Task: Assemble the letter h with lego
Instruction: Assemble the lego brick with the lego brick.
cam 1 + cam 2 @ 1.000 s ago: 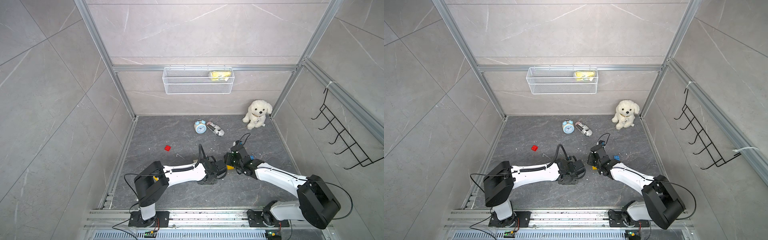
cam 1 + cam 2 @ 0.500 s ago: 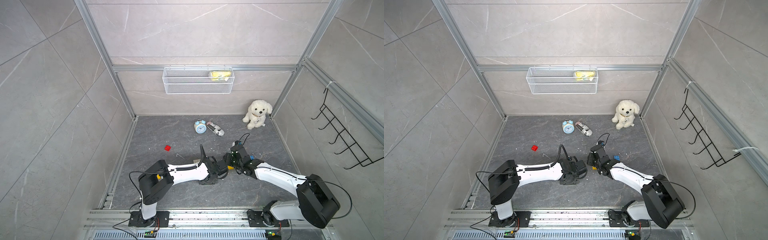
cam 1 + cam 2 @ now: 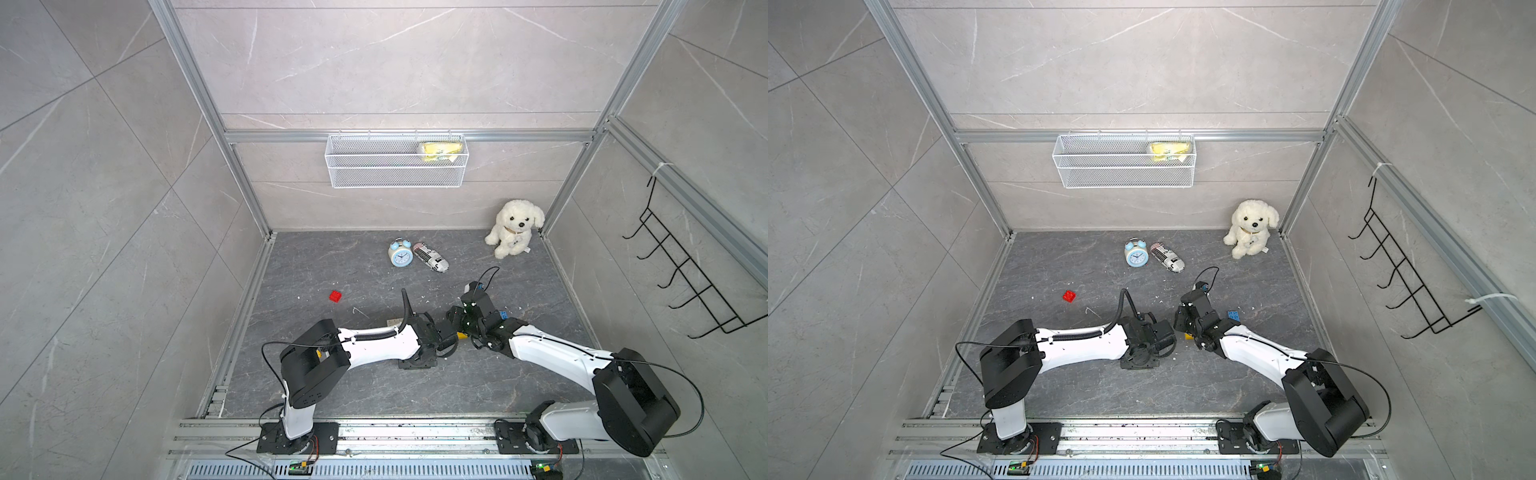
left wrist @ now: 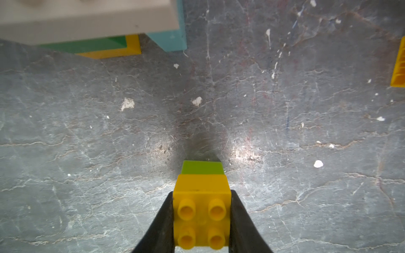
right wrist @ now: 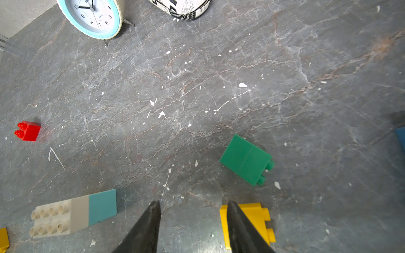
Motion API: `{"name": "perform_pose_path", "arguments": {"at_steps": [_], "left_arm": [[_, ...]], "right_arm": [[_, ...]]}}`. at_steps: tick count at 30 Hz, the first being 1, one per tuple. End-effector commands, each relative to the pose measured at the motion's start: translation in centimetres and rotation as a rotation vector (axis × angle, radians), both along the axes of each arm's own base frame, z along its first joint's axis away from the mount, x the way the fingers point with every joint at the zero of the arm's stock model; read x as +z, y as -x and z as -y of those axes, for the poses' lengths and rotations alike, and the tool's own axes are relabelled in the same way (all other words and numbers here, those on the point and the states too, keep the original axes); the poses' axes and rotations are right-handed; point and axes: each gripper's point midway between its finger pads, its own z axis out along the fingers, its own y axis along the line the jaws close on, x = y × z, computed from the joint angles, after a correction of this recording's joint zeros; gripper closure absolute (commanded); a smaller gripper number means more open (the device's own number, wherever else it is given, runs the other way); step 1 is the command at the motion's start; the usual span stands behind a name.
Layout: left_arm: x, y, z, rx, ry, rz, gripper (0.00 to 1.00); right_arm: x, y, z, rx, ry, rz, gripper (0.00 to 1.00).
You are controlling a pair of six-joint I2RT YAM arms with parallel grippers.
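Jaws: my left gripper [image 4: 202, 193] is clamped on a yellow four-stud plastic brick [image 4: 201, 219] with a lime-green plastic brick [image 4: 202, 167] clipped beneath it. My right gripper [image 5: 194, 204] stands partly open over a bare patch, gripping nothing.
Step in hand: by my reading, I am bringing that two-brick stack to the build as one stroke of the h.
Doing it well: I would keep the stack square between the fingers and set the mating faces parallel before pressing. I would push straight rather than at a slant, and brace the build with the free right gripper, since smooth plastic looks likely to skid on so slick a surface.
Tabletop: grey stone-look tabletop [image 5: 219, 87], speckled with white debris flecks [image 5: 161, 114]; every brick lies nearer the arms than the pale-blue alarm clock [image 5: 94, 15].
Build: white eight-stud plastic brick [image 5: 57, 221] joined to a light-blue plastic brick [image 5: 102, 206], standing studs up near the left gripper, on the left arm's side; far from a finished h.
Green pair: two dark-green plastic bricks [image 5: 245, 160] clipped together, on their side, ahead of the right gripper and apart from it.
Held stack: low over the tabletop, lime end downward; whether it touches, I cannot tell.
Loose yellow: loose yellow plastic brick [image 5: 258, 214] on its side, just beside one right finger, outside the gap.
Red: red four-stud plastic brick [image 5: 27, 131], alone, well apart on the left arm's side.
Blue: blue plastic brick [image 3: 1233, 316], near the right wrist in a top view.
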Motion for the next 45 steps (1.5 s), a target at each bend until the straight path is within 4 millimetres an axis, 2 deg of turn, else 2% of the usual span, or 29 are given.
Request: {"name": "perform_pose_path", "arguments": {"at_steps": [1,5,10,17,27,33,34,39,45], "left_arm": [[-2.2,1.7,-0.2,-0.034,-0.068,-0.045,1.00],[-3.5,2.6,-0.8,-0.053,-0.091,-0.070,1.00],[-3.6,3.4,-2.0,-0.029,-0.064,-0.079,1.00],[-3.0,3.6,-1.6,-0.022,-0.030,-0.089,0.98],[-4.4,4.8,-1.1,-0.103,-0.075,-0.098,0.98],[-5.3,5.9,-1.6,-0.070,-0.067,-0.122,0.96],[-5.2,6.0,-1.7,-0.067,-0.061,-0.125,0.95],[-4.4,5.7,-1.8,-0.073,-0.084,-0.118,0.75],[-3.7,5.0,-1.1,-0.075,-0.067,-0.110,0.68]], "right_arm": [[0.1,-0.1,0.2,-0.010,0.002,0.001,0.48],[0.2,-0.1,0.3,-0.012,0.000,0.005,0.48],[0.2,0.0,0.2,-0.010,-0.005,0.004,0.48],[0.1,0.0,0.3,-0.011,-0.002,0.002,0.48],[0.0,-0.1,0.3,-0.011,0.002,0.001,0.48],[0.0,-0.1,0.3,-0.012,0.003,0.001,0.48],[0.0,-0.1,0.3,-0.012,0.004,0.001,0.48],[0.0,-0.1,0.2,-0.011,0.002,-0.002,0.48],[-0.1,-0.1,0.2,-0.010,0.003,-0.004,0.48]]}}
